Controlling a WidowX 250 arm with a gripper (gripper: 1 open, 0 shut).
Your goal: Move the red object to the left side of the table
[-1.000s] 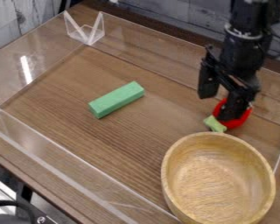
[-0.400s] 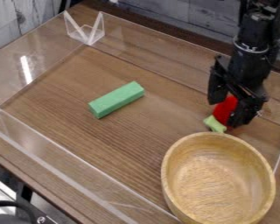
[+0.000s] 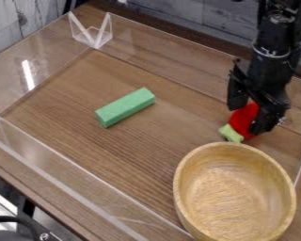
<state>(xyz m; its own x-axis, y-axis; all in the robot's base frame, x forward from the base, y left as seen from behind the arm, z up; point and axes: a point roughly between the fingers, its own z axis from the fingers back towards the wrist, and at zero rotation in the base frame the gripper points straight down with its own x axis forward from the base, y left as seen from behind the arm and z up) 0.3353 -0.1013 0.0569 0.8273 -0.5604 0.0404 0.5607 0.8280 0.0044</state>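
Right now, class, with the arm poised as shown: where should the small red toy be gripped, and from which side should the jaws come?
Grip the red toy across its rounded red body, not the pale green stub at its near end. Come from straight above: it lies low on the table, and the gripper already hangs over it, jaws open. The wooden bowl crowds its near side.

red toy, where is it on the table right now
In the camera view the red toy sits on the right side of the table, between the open gripper's fingers, just above the wooden bowl's rim and right of the green block.
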